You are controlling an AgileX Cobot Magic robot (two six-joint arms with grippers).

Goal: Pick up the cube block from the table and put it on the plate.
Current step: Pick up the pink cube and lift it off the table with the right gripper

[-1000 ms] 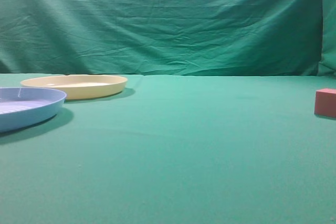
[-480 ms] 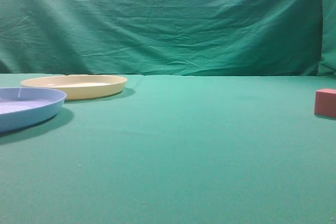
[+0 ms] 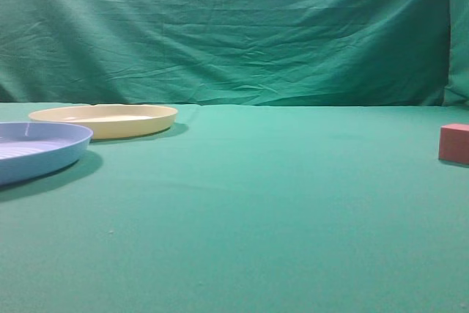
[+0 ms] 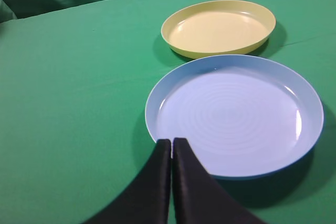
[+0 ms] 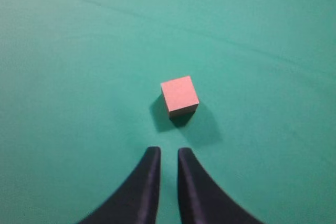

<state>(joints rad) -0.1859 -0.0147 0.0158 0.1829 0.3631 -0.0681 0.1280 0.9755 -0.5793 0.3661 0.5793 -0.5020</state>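
Our right gripper (image 5: 167,153) hovers above the table (image 5: 63,51) with fingers narrowly parted, aimed at the cube block (image 5: 179,96) just ahead, which we judge untouched; our left gripper (image 4: 172,142), pressed together, waits by the blue plate, short of the cream plate.

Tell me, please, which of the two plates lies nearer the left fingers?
The blue plate: the left fingers reach its near rim in the left wrist view, while the yellow plate lies beyond it, farther off.
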